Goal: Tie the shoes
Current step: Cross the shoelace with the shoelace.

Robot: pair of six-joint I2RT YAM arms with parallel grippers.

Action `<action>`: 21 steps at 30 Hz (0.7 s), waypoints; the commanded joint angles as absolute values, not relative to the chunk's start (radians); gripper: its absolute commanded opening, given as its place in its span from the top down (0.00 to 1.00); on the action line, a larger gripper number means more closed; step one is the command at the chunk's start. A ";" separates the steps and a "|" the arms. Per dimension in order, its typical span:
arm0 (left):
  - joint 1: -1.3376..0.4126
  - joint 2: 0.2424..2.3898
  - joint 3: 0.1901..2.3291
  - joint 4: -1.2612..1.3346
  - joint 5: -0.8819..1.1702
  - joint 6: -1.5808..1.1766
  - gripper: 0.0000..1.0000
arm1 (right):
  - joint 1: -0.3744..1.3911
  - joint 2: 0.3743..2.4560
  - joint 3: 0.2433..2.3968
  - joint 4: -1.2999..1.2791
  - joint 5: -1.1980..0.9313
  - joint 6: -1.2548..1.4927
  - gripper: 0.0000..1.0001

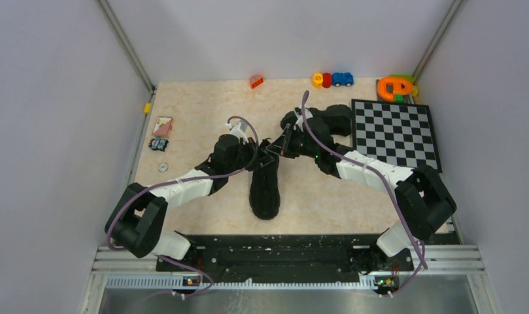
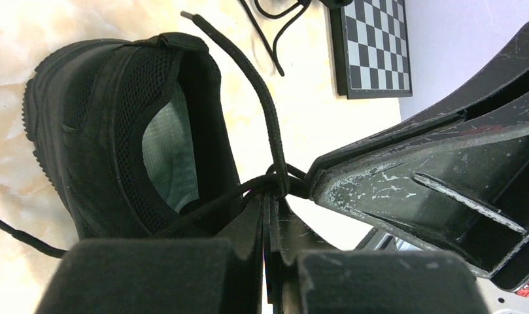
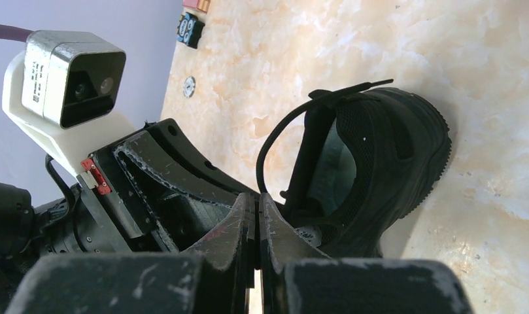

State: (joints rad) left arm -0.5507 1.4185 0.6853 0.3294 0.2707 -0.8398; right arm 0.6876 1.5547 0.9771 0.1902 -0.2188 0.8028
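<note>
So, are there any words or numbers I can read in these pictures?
No text can be read anywhere.
White camera box: tiny grey print on its side, too small to read.
Small blue and black pack: markings blurred.
Shoe and chessboard: no lettering visible.

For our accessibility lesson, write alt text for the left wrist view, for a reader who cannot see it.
The shut left gripper pinches a thin black lace where the scuffed black right gripper meets it, beside a black mesh low-top sneaker with a pale grey-green insole on a beige marbled table.
</note>
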 commanded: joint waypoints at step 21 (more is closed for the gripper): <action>-0.554 1.524 0.715 0.506 0.206 -0.669 1.00 | 0.775 1.446 0.965 0.239 -0.107 0.967 1.00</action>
State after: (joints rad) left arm -0.5583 1.4868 0.7246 0.3828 0.2214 -0.7254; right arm 0.7296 1.5326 0.9554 0.1635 -0.0868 0.9077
